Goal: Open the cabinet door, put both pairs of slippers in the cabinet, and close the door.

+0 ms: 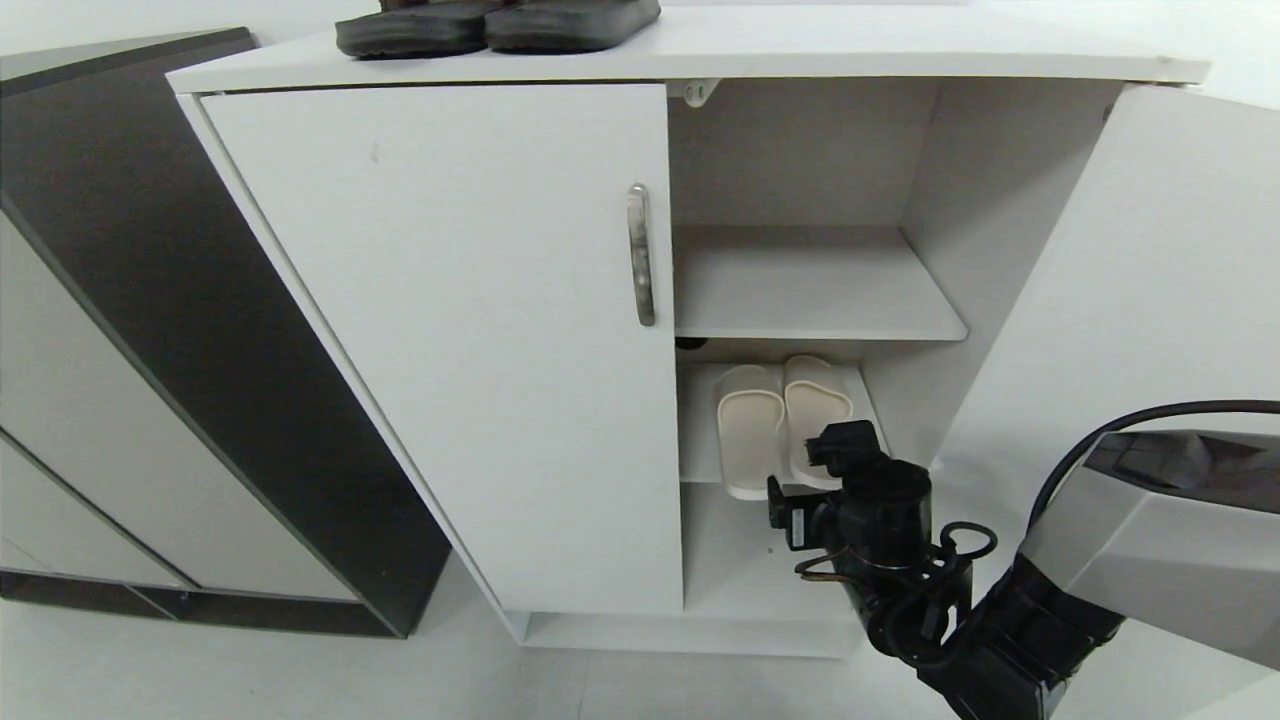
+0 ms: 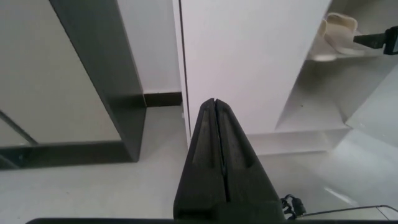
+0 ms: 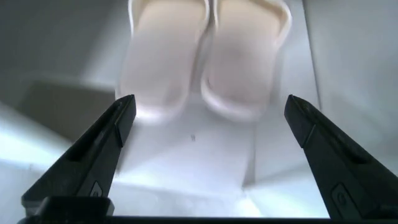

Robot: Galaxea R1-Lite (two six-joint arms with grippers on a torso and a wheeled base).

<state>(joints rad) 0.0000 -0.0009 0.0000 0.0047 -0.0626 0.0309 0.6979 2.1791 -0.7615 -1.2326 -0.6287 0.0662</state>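
White laminate, smooth and matt, makes up the tall box-shaped cabinet (image 1: 800, 52), the biggest thing in the head view. Beside it on the robot's left stands a dark grey slab-sided unit (image 1: 150, 250) with pale flat panels, standing a gap apart from the cabinet's side. A pale, even floor (image 1: 300, 680) runs under both.

The cabinet's flat left door (image 1: 450, 330) is shut. The plain white right door (image 1: 1150, 280) is swung wide open, showing the right half of the inside. A slim brushed-metal bar handle (image 1: 641, 255) runs upright along the free edge of the left door. Inside, a bare white upper shelf (image 1: 810, 290) sits above a lower shelf (image 1: 700, 420).

On that lower shelf lies the pair of cream moulded slide slippers (image 1: 752, 425), side by side and touching, with broad smooth straps and rounded soles. The right wrist view shows them (image 3: 163, 59) close up, soft-edged and slightly glossy, and the left wrist view (image 2: 339, 31) shows them from the side. The second pair, black rubbery slippers (image 1: 570, 22) with ridged thick soles, rests on the cabinet's top board above the closed door.

The black right gripper (image 1: 805, 475) hangs at the open compartment just in front of the cream pair. Its two tapered jaws are spread wide (image 3: 209, 106) and hold nothing, clear of the slippers. The left gripper (image 2: 214, 109) is back from the cabinet, pointing toward the bottom corner of the closed door, with its dark wedge-shaped jaws pressed flat together and empty.
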